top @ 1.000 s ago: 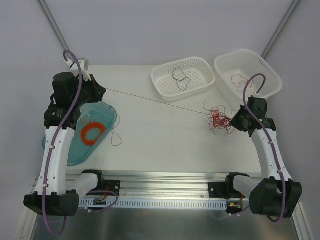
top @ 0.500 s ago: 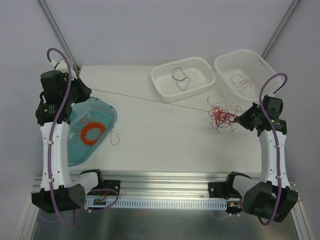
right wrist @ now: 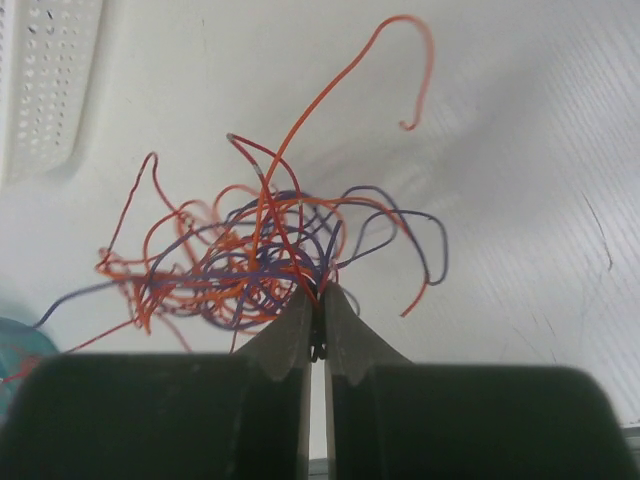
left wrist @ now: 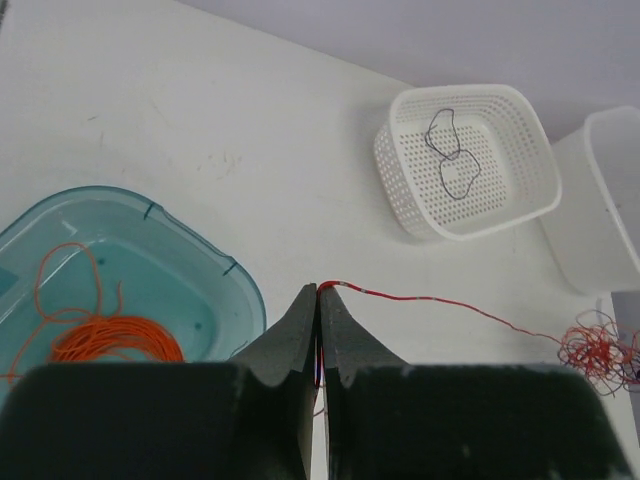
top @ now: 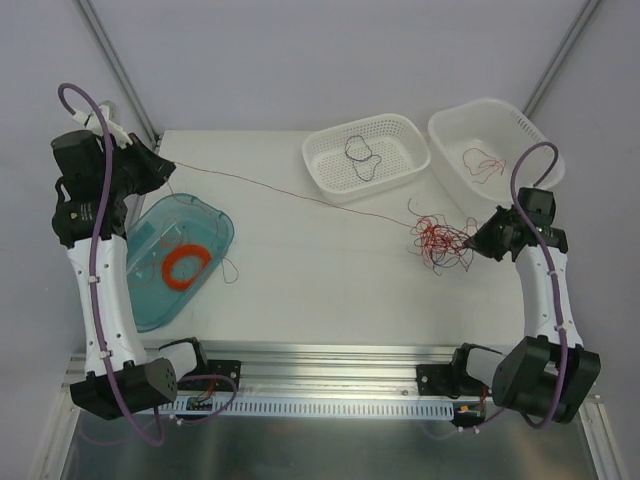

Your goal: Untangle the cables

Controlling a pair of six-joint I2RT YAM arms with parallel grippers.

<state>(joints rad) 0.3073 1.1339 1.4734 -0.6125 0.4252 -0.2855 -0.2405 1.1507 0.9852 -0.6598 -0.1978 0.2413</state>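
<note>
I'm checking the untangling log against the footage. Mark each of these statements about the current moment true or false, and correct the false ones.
1. The left gripper is shut on a red strand that runs nearly straight across the table to the tangle. True.
2. The right gripper hangs open above the tangle. False: it is shut on wires at the tangle's edge.
3. The mesh basket holds a red cable. False: it holds a dark cable; a red cable lies in the white bin beside it.
4. The orange coil lies inside the teal tray. True.
</note>
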